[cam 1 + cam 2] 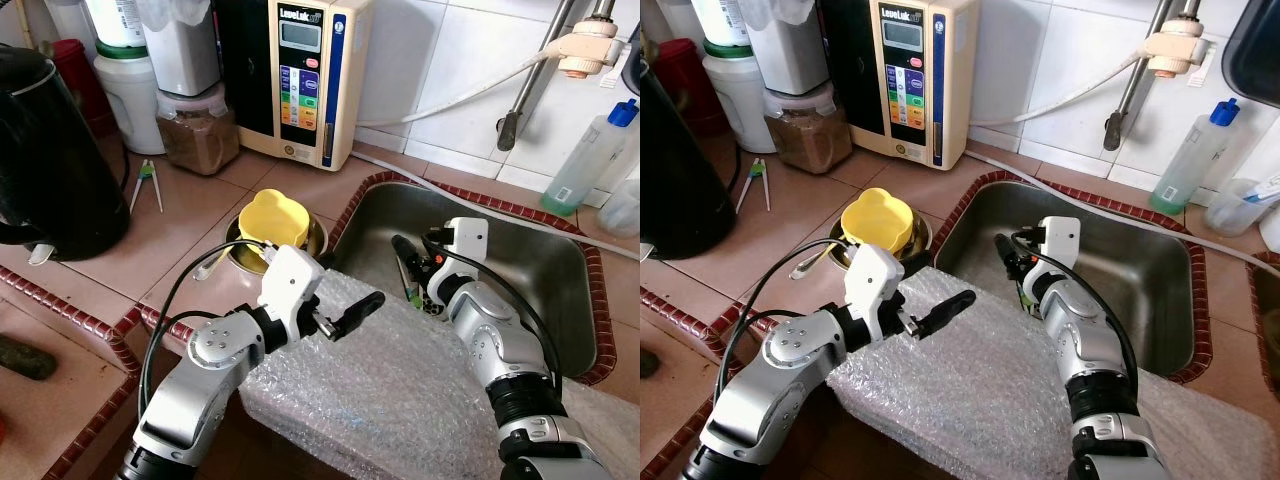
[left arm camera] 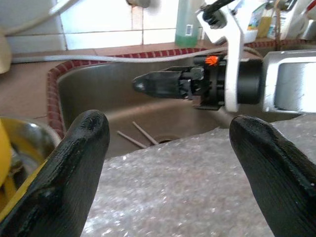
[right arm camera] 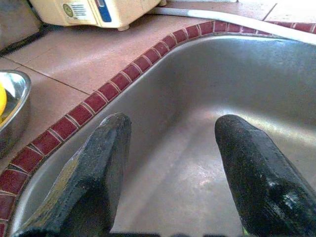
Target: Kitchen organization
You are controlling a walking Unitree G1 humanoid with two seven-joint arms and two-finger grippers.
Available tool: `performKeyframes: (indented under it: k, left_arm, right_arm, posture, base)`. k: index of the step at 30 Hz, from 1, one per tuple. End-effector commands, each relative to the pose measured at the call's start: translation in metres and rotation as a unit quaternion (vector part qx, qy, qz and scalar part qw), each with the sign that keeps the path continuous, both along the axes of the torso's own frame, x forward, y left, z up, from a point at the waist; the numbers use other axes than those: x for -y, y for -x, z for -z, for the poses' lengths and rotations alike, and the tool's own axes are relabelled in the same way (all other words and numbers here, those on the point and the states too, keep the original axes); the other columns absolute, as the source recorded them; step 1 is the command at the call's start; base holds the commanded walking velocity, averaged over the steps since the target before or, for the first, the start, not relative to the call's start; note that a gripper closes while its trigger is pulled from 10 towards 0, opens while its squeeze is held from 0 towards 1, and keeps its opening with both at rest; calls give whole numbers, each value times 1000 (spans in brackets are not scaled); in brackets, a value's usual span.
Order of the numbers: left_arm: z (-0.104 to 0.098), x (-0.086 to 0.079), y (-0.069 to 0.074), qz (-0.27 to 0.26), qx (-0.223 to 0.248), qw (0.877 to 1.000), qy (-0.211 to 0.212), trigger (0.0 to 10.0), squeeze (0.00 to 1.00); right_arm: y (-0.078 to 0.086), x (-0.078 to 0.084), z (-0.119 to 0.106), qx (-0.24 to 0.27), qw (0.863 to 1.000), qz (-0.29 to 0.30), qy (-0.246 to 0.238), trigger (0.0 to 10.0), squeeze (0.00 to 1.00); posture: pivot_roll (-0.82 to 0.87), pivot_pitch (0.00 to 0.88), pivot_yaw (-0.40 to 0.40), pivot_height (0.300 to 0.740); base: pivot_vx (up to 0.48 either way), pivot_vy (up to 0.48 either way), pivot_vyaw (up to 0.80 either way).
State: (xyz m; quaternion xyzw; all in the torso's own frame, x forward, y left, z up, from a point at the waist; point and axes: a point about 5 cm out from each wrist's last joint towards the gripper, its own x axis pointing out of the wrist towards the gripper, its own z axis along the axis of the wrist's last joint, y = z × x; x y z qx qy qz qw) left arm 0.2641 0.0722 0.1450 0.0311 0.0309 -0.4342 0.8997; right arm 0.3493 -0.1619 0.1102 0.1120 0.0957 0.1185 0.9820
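A sheet of bubble wrap (image 1: pixel 400 390) lies over the front edge of the steel sink (image 1: pixel 520 260). My left gripper (image 1: pixel 362 306) hovers just above the wrap's far edge, open, with nothing between its fingers (image 2: pixel 74 163). My right gripper (image 1: pixel 404 262) points nearly level above the sink near its left wall, open and empty (image 3: pixel 170 123). Two thin sticks (image 2: pixel 136 136) lie on the sink bottom by the drain. On the counter left of the sink, a yellow cup-shaped piece (image 1: pixel 272 218) rests in a metal bowl (image 1: pixel 316 238).
A black kettle (image 1: pixel 55 160) stands at the left. At the back are a cream water machine (image 1: pixel 295 75), a jar of brown powder (image 1: pixel 198 130) and white tongs (image 1: pixel 148 182). A clear bottle with a blue cap (image 1: pixel 590 160) stands behind the sink, behind a hose on the counter.
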Motion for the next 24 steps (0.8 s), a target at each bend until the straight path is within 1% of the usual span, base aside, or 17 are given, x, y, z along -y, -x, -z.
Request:
performKeyframes:
  k: [1,2,4,5,10,11,13,14,15,16,17,19,20,21,22,23,24]
  left_arm:
    - [-6,0,-1,-11,23,1000,2,10000,1000]
    - [-6,0,-1,-11,23,1000,2,10000,1000]
    - [-17,-5,-10,-59,52,997,23,10000,1000]
    - [-20,-8,-14,-74,60,995,28,10000,1000]
    - [-26,-13,-21,-97,72,992,37,10000,1000]
    - [-31,-17,-26,-120,84,988,42,10000,1000]
    - [-36,-22,-31,-144,95,984,51,10000,1000]
    - [-39,-26,-35,-169,99,979,62,10000,1000]
    - [-43,-36,-43,-215,99,968,82,10000,1000]
    - [-45,-41,-47,-235,101,963,85,10000,1000]
    - [-46,-47,-53,-257,102,958,78,10000,1000]
    - [-45,-50,-55,-265,101,956,73,10000,1000]
    - [-45,-52,-58,-274,99,954,67,10000,796]
    - [-44,-54,-60,-280,98,953,64,10000,286]
    - [-44,-55,-63,-285,91,952,63,10000,102]
    - [-44,-55,-63,-285,91,952,63,10000,102]
    - [-43,-56,-69,-295,84,950,64,10000,0]
  right_arm:
    - [-2,7,-6,11,1000,13,8,10000,0]
    - [-2,7,-6,11,1000,13,8,10000,0]
    - [-1,6,-10,22,1000,6,16,10000,0]
    - [0,4,-12,27,1000,1,10,10000,0]
    - [2,-1,-15,38,999,-15,0,10000,0]
    - [3,-5,-18,50,998,-33,7,10000,0]
    - [5,-8,-21,61,997,-47,12,10000,0]
    - [5,-9,-23,67,997,-47,13,10000,0]
    - [6,-11,-27,84,995,-50,16,10000,0]
    - [6,-13,-30,93,994,-54,15,10000,0]
    - [8,-18,-34,107,992,-65,3,10000,0]
    - [9,-20,-36,113,991,-70,-6,10000,0]
    - [11,-24,-42,126,989,-77,-4,10000,0]
    - [12,-26,-46,135,987,-81,-1,10000,0]
    - [13,-31,-53,153,985,-85,9,10000,0]
    - [13,-31,-53,153,985,-85,9,10000,0]
    - [19,-41,-62,178,978,-102,23,10000,0]
  posture:
    - [53,0,-37,740]
    - [53,0,-37,740]
    - [53,0,-37,740]
    - [54,0,-38,740]
    - [54,0,-39,740]
    - [51,0,-37,740]
    - [47,0,-35,740]
    - [47,0,-35,740]
    - [46,0,-33,740]
    - [44,0,-30,740]
    - [43,0,-30,740]
    - [45,0,-30,740]
    - [45,0,-29,740]
    - [45,0,-29,740]
    - [40,0,-25,740]
    - [40,0,-25,740]
    - [34,0,-19,740]
  base:
    - [0,0,0]
    - [0,0,0]
    - [0,0,0]
    - [0,0,0]
    - [0,0,0]
    - [0,0,0]
    - [0,0,0]
    - [0,0,0]
    - [0,0,0]
    - [0,0,0]
    - [0,0,0]
    - [0,0,0]
    - [0,0,0]
    - [0,0,0]
    - [0,0,0]
    - [0,0,0]
    - [0,0,0]
